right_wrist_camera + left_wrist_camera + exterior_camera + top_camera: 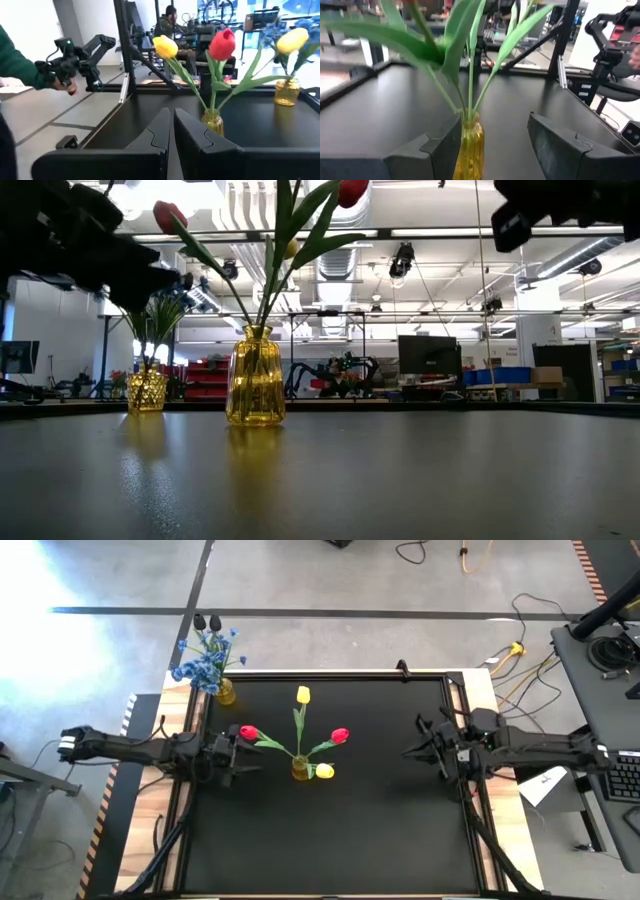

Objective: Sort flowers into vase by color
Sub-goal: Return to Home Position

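From above, the left gripper [243, 754] hangs over the black table [380, 840] just left of the middle vase [300, 771]. The right gripper [418, 746] sits well off to the right of it. That yellow glass vase holds the tulips [303, 695], two red and two yellow, fanned out on green stems. At the far left, the corner vase [226, 692] carries the blue blossoms [205, 665], with two dark flower heads beyond them.

The left wrist camera shows what the overhead cannot: that pincer's fingers [437, 147] stand wide apart with nothing in their grasp, and the middle vase is just ahead of the gap. The right wrist camera shows its own fingers [150, 135] pressed almost together, only a slit between them, gripping nothing. It alone catches a person's green sleeve [20, 65] off to the left beyond the table's edge, with a hand on a dark jointed device [80, 55].

From table height both vases stand upright and well apart, the corner vase farther back and to the left, with only its green stems showing
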Available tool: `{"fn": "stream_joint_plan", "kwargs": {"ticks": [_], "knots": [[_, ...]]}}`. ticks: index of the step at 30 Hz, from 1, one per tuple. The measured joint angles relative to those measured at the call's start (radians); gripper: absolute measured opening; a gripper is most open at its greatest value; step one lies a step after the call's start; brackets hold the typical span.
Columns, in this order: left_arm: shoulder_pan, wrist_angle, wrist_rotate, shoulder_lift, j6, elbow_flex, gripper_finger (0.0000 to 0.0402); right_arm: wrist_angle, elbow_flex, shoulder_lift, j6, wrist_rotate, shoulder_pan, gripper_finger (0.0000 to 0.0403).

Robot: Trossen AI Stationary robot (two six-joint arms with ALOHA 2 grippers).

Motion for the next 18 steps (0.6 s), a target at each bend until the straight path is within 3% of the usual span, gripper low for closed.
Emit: {"fn": "stream_joint_plan", "kwargs": {"ticks": [5, 10, 13, 15, 18], "knots": [[0.0, -0.072, -0.001, -0.11, 0.048, 0.0, 0.0214, 0.002, -0.088, -0.103, 0.015, 0.192, 0.0, 0.0018], [0.0, -0.19, -0.002, -0.224, 0.055, -0.008, 0.0214, -0.033, -0.175, -0.241, 0.012, 0.214, 0.0, 0.0018], [0.0, -0.143, -0.005, -0.304, 0.077, -0.06, 0.0214, -0.066, -0.238, -0.335, 0.004, 0.285, 0.0, 0.0018], [0.001, -0.194, -0.022, -0.356, 0.08, -0.064, 0.0214, -0.063, -0.286, -0.401, -0.008, 0.348, -0.001, 0.0018], [0.003, -0.207, -0.023, -0.395, 0.103, -0.065, 0.0214, 0.012, -0.356, -0.4, -0.013, 0.358, -0.002, 0.0018]]}}
